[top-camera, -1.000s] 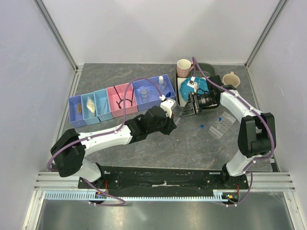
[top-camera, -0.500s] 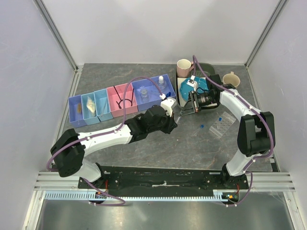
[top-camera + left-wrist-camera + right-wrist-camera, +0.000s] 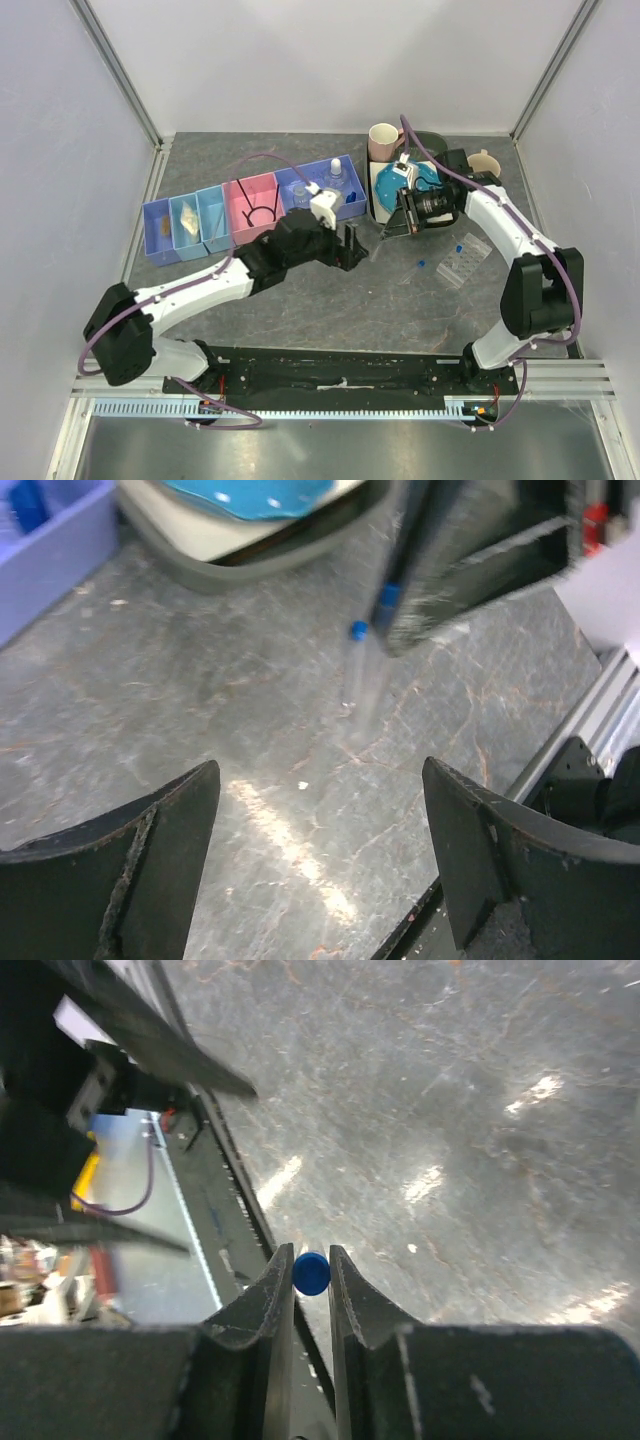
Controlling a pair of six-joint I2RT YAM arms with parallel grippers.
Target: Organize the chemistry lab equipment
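Note:
A blue-capped vial is pinched between the jaws of my right gripper, which is shut on it just under the cap. In the left wrist view the clear vial hangs slanted below the right gripper, above the grey table. My left gripper is open and empty, a little short of the vial. From the top view, the left gripper sits just left of the right gripper. A clear tube rack lies to the right.
A row of blue, pink and purple bins stands at the left, holding a black wire loop and a white-capped bottle. A blue plate on a tray and two mugs stand behind the right gripper. A blue-capped vial lies near the rack.
My left gripper has let go of the vial, opened wide and risen a little. The right gripper has shut on the vial's capped end and now holds it alone.

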